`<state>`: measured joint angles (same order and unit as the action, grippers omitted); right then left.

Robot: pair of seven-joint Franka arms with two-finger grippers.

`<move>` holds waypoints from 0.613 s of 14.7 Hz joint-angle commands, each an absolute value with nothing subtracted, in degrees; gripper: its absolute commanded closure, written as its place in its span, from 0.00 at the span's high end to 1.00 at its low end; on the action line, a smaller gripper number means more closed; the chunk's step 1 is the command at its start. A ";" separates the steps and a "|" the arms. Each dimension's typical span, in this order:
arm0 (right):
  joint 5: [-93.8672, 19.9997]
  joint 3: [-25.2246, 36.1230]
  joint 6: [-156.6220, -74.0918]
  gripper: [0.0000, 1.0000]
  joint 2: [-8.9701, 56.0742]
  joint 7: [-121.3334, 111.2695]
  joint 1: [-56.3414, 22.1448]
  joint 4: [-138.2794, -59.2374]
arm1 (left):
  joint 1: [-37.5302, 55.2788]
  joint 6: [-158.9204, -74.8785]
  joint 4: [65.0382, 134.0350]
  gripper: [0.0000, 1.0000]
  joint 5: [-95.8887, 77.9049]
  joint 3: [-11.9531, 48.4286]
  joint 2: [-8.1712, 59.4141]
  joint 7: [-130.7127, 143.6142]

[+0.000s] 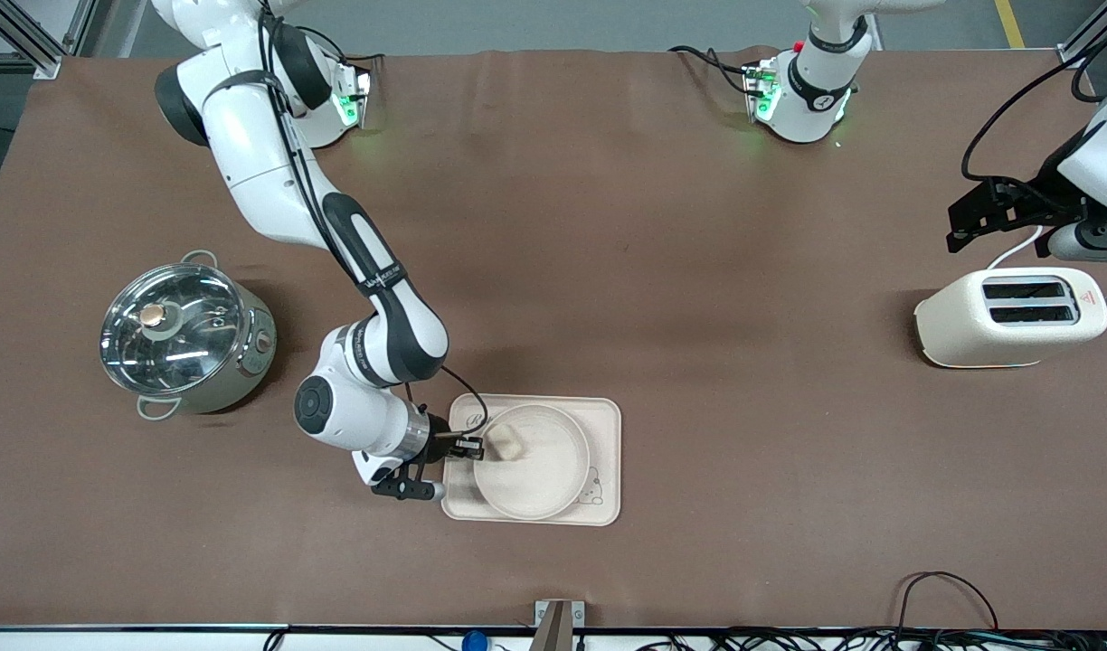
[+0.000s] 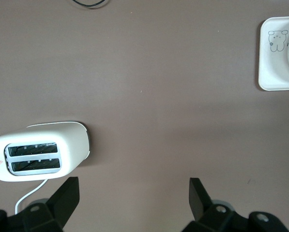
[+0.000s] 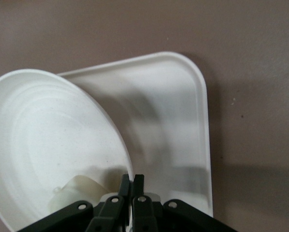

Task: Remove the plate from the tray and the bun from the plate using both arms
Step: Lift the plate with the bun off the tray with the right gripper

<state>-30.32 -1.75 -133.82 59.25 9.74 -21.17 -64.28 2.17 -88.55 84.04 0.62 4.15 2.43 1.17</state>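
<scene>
The round cream plate (image 1: 540,475) lies on the rectangular tray (image 1: 605,420), with the small pale bun (image 1: 506,443) inside it near the rim. My right gripper (image 1: 470,445) is shut on the plate's rim at the right arm's end of the tray. In the right wrist view its fingers (image 3: 133,181) pinch the rim of the plate (image 3: 47,140), the bun (image 3: 79,191) sits just inside, and the tray (image 3: 178,121) lies beneath. My left gripper (image 1: 960,231) is open and empty above the table beside the toaster, and it also shows in the left wrist view (image 2: 134,193).
A cream toaster (image 1: 1010,316) stands at the left arm's end of the table and also shows in the left wrist view (image 2: 38,150). A steel pot with a glass lid (image 1: 184,334) stands at the right arm's end. Cables run along the table's near edge.
</scene>
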 commanded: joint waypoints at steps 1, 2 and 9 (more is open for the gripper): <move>-31.20 -2.64 -129.39 0.00 56.44 9.93 -19.87 -63.90 | 2.29 -88.59 83.41 1.00 0.44 4.13 2.55 1.14; -31.11 -2.38 -127.03 0.00 55.38 9.93 -19.86 -63.90 | 2.20 -88.51 83.41 1.00 0.44 4.13 2.55 1.06; -26.91 -1.32 -108.48 0.00 47.65 10.99 -21.09 -65.21 | 2.11 -88.51 83.41 1.00 0.44 4.13 2.55 0.97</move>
